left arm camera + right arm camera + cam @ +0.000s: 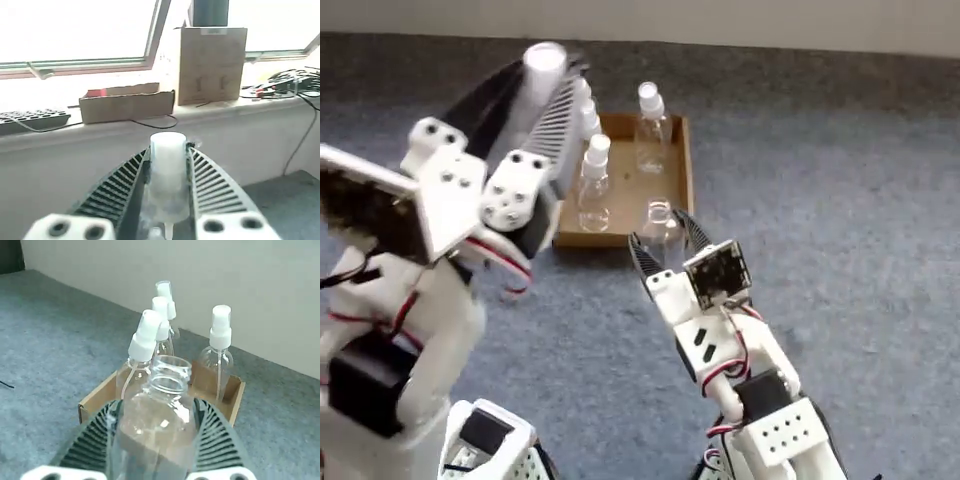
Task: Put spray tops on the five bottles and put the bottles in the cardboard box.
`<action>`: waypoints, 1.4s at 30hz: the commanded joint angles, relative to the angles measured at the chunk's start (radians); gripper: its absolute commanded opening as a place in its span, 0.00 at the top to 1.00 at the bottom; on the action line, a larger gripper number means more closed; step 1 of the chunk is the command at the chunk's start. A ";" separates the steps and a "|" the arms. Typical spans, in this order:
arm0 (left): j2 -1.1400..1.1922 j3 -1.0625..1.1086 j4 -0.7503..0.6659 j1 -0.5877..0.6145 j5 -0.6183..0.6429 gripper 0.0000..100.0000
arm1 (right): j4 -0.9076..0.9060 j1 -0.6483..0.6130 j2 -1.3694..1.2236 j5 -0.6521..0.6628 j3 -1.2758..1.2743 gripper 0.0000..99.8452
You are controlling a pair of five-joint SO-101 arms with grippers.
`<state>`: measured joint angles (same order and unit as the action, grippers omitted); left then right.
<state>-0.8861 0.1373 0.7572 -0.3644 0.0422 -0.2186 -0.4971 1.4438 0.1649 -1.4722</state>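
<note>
Grey carpeted worktop [840, 200]: a clear, uncapped plastic bottle [157, 410] is clamped upright in the right jaws, just in front of the shallow brown cardboard box [686, 170], its neck left free for capping. A white spray top [168, 165] is gripped in the raised left jaws. Four capped clear bottles [592, 185] stand in the box.

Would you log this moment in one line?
left gripper: white spray top | right gripper: clear uncapped bottle | cardboard box: four capped bottles
</note>
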 commanded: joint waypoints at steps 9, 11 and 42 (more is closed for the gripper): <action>0.286 -0.189 -0.043 -0.196 0.008 0.97 | 0.022 -0.010 0.240 0.011 -0.079 1.00; 0.298 -0.189 -0.049 -0.196 0.008 0.97 | 0.021 -0.010 0.262 0.011 -0.090 1.00; 0.387 -0.177 0.026 -0.236 0.008 0.97 | -0.025 -0.004 0.277 0.006 -0.101 1.00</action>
<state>-0.4902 -0.0038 0.7511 -0.6145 0.0422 -0.2401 -0.4987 1.7077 0.1649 -1.5827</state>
